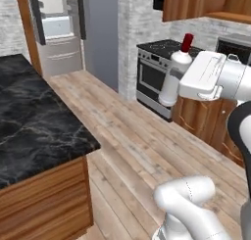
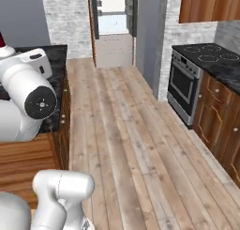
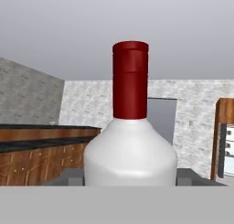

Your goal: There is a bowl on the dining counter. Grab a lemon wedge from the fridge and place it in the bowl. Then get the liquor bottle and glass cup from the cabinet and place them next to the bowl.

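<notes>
My end effector (image 1: 172, 87) holds the liquor bottle (image 1: 175, 72) tight. I should keep it standing up and carry it slowly to the dining counter (image 1: 34, 121).

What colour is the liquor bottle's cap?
Dark red, on the liquor bottle; clearest in the hand view.
</notes>
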Motion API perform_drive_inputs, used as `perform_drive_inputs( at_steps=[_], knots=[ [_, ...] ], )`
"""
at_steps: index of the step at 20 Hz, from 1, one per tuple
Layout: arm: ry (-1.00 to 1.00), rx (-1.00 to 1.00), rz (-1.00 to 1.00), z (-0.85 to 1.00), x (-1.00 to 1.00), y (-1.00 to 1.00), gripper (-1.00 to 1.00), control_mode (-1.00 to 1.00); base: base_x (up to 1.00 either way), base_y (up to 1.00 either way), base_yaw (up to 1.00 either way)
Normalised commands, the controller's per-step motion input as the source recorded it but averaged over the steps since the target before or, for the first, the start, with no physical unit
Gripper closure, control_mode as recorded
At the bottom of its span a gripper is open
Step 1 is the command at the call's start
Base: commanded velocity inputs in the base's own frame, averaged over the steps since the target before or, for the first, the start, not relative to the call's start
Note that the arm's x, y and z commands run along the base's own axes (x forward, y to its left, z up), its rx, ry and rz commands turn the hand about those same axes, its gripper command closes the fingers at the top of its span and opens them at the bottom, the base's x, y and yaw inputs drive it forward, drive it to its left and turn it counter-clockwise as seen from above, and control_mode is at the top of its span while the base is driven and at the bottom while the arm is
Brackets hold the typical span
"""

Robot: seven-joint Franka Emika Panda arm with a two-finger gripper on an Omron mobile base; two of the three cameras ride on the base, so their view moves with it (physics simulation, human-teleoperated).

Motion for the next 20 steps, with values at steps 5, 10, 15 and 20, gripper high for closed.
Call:
perform_drive_inputs(
  at_steps=[5,10,15,20],
  knots=[
    [0.0,0.0,0.0,0.0,0.0,0.0,1.0,1.0,-0.84,0.85,0.37],
    [0.0,0.0,0.0,0.0,0.0,0.0,1.0,1.0,-0.55,1.0,0.24],
    [0.0,0.0,0.0,0.0,0.0,0.0,1.0,1.0,-0.35,1.0,0.17],
    [0.0,0.0,0.0,0.0,0.0,0.0,1.0,1.0,-0.11,1.0,0.1]
  ],
)
